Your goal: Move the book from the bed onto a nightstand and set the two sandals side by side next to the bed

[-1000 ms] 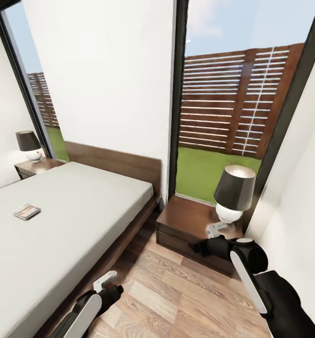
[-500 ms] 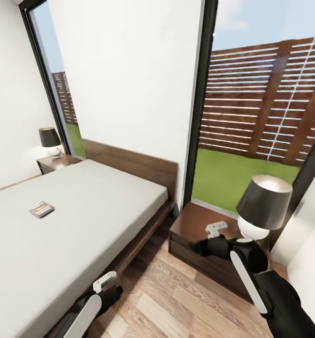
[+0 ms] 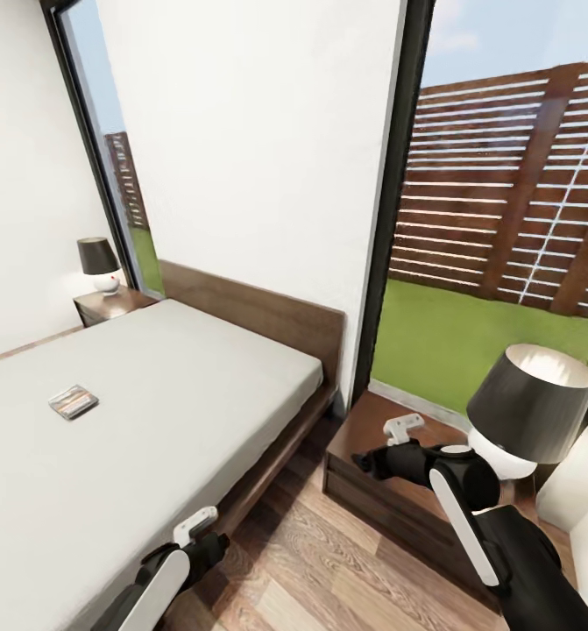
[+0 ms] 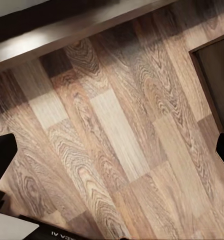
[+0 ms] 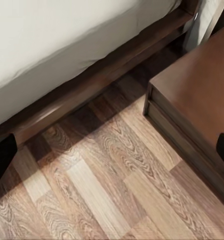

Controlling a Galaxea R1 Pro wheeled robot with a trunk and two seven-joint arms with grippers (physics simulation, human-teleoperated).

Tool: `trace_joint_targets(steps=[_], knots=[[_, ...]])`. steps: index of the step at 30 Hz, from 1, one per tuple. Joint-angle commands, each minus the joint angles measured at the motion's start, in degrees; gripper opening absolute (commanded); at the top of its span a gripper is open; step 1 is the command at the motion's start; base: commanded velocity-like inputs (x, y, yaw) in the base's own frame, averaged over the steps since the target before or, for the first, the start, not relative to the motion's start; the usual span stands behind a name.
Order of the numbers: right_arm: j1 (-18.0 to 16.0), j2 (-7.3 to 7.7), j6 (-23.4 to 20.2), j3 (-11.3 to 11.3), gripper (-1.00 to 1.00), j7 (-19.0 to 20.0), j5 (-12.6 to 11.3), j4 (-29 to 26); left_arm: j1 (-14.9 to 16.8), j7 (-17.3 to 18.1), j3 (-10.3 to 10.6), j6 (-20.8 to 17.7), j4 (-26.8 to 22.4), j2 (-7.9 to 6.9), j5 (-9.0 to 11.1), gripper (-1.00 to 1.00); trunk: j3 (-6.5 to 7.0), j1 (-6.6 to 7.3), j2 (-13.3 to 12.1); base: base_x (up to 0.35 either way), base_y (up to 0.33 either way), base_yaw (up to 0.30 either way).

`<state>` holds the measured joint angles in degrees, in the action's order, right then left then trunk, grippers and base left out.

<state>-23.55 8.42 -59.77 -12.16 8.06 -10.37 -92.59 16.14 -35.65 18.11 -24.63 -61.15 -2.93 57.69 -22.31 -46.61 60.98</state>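
The book [image 3: 73, 402] lies flat on the light grey mattress of the bed [image 3: 180, 394], left of its middle. One nightstand [image 3: 374, 478] stands right of the headboard; my right gripper [image 3: 368, 460] hovers at its front edge, fingers wide open and holding nothing. A second nightstand [image 3: 109, 304] sits at the bed's far side. My left gripper [image 3: 208, 548] hangs low over the plank floor [image 4: 117, 130] by the bed's dark frame [image 5: 91, 85], also open. The nearer nightstand [image 5: 202, 95] fills a corner of the right wrist view. The sandals are out of view.
A black-shaded lamp [image 3: 528, 407] stands on the near nightstand and a smaller one [image 3: 99, 265] on the far one. Tall dark-framed windows [image 3: 504, 219] show a slatted fence and grass. A narrow strip of wood floor [image 3: 329, 561] runs between bed and nightstand.
The whole picture has shifted right and the near nightstand looks closer, so the camera has turned left and advanced. Both arms keep their pose in the view.
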Motion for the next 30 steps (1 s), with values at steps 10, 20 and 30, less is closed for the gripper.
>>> trace_joint_targets(steps=[10,20,30], knots=[[-0.3,0.02,-0.23,0.01,1.0,-0.07,-0.17,-0.05,0.03,-0.72,0.17,0.0,-0.13,-0.03,0.4,1.0,-0.08,-0.04,0.04,0.327,0.0,0.139],[-0.35,0.02,-0.23,0.03,1.0,-0.07,-0.17,-0.05,-1.19,-1.69,-0.14,-0.6,-7.04,-0.43,0.4,1.0,-0.09,-0.04,0.04,0.327,0.0,0.265],[-0.35,0.02,-0.23,0.03,1.0,-0.07,-0.17,-0.05,-3.55,-4.75,-0.87,-1.04,-16.62,-2.72,0.57,1.0,-0.09,-0.04,0.04,0.327,0.0,0.282]])
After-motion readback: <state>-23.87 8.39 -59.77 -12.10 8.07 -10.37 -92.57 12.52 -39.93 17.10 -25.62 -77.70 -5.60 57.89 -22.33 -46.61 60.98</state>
